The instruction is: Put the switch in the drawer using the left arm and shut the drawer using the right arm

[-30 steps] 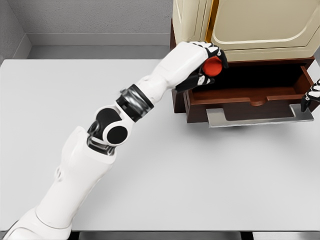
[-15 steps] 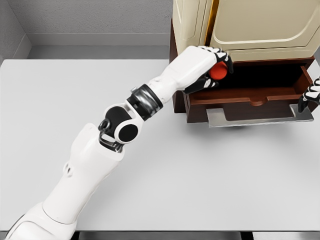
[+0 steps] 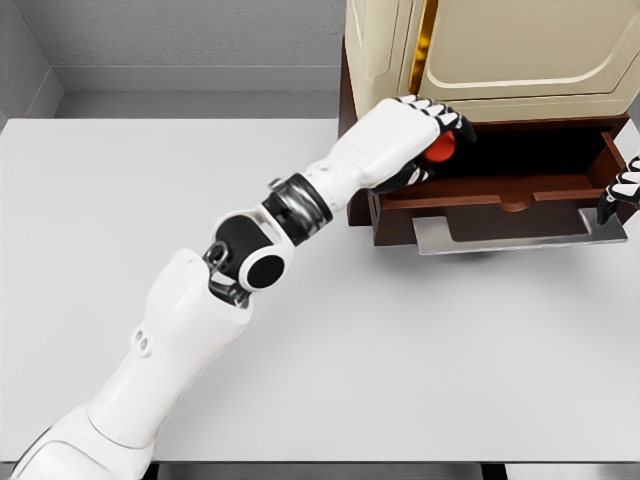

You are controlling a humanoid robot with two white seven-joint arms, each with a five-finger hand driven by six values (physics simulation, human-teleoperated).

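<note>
From my head camera, my left hand (image 3: pixel 420 135) is reaching up from the lower left corner across the white table (image 3: pixel 400 350) to the far right side, and its fingers are wrapped around the switch (image 3: pixel 440 147), a small red rounded thing that shows between my thumb and fingertips. The switch is up off the table, right over the left end of the open drawer (image 3: pixel 500 195), at the drawer's upper left corner and above its dark inside. The drawer sticks out of the brown base of the cream cabinet (image 3: pixel 520 50) standing at the table's far right edge, and a grey flat handle plate (image 3: pixel 510 235) juts from its front. Over at the right edge of the picture, my right hand (image 3: pixel 624 190) is only partly in view, just beside the drawer's right end; I cannot tell whether its fingers are spread or curled, or whether it touches the wood.
</note>
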